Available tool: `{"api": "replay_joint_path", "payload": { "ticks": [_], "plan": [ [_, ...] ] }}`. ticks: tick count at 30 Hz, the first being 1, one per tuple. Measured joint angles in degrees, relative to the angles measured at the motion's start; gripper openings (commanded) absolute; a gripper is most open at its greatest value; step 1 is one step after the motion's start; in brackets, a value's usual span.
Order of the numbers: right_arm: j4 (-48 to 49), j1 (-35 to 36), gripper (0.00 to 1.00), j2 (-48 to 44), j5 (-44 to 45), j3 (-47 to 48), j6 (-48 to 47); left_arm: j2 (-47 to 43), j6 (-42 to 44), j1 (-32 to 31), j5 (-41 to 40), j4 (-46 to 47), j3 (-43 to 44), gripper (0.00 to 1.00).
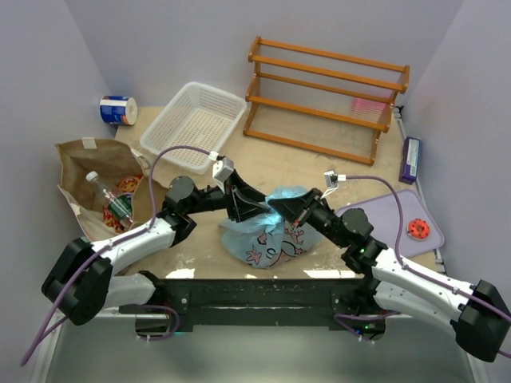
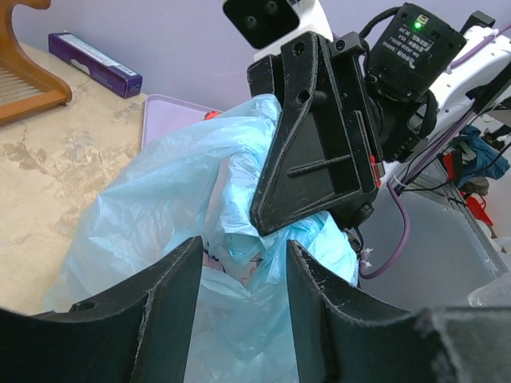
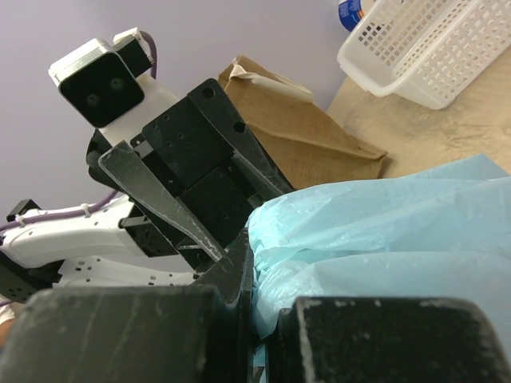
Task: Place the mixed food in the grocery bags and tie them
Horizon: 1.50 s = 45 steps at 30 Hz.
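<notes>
**Film of light blue plastic bag (image 1: 267,238) sitting pinched in R gripper (image 3: 257,311), L gripper (image 2: 242,259) gaping**

The light blue plastic bag is sitting mid-table (image 1: 279,163), near the front edge, betw. the two arms. Its bulging lower part is showing dark print. Its bunched top is rising to where both pincers are meeting.

The L gripper is pointing in from the left w/ jaws standing apart at a middling gap. Blue film is lying in that gap, but no pinch is showing, so it's holding nothing as far as can be seen. The R gripper is pointing in from the right w/ jaws pressed together and a fold of blue film running into the seam betw. them, so it's gripping the bag's top. The two pincers are sitting just beside each other, w/ an R finger poking into the crumpled plastic right in front of the L fingers.

The brown paper bag (image 1: 88,155) is lying at the table's left side, well apart from the blue one. A clear green-labelled bottle (image 1: 109,201) and a red packet (image 1: 128,186) are showing in its open mouth.

- Back: white mesh basket (image 1: 194,117), blue-and-white can (image 1: 118,109) to its left, wooden rack (image 1: 327,92) to its right.
- R side: purple box (image 1: 411,158) is lying along the edge, and a lavender mat (image 1: 383,217) is carrying a small orange-red round thing (image 1: 417,229).
</notes>
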Motion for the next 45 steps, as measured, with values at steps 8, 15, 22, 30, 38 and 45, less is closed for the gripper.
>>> {"api": "replay_joint_path", "payload": {
  "ticks": [8,15,22,30,38,45],
  "plan": [
    [0.4,-0.3,0.0,0.0,-0.3,-0.3,0.3,2.2,-1.5,0.0,1.7,4.6,0.0,0.29],
    [0.4,-0.5,0.0,-0.2,-1.0,-0.5,0.4,3.7,-2.3,-0.4,3.5,6.5,0.0,0.0],
    [-0.2,-0.7,0.0,-1.5,-1.4,-0.5,0.5,3.2,-2.9,-0.6,3.2,6.5,0.0,0.0],
    [-12.4,-0.8,0.4,-7.1,-0.8,2.4,-3.1,0.6,-2.3,-1.9,0.8,-0.7,0.5,0.0],
    [-22.4,-1.1,0.55,-12.3,0.1,4.9,-8.0,0.4,-2.3,-1.5,-2.0,-6.2,1.6,0.0],
    [-29.5,-1.1,0.65,-13.7,-3.5,6.2,-14.2,0.3,-2.8,-1.5,-5.3,-9.9,3.5,0.0]
  ]
}}
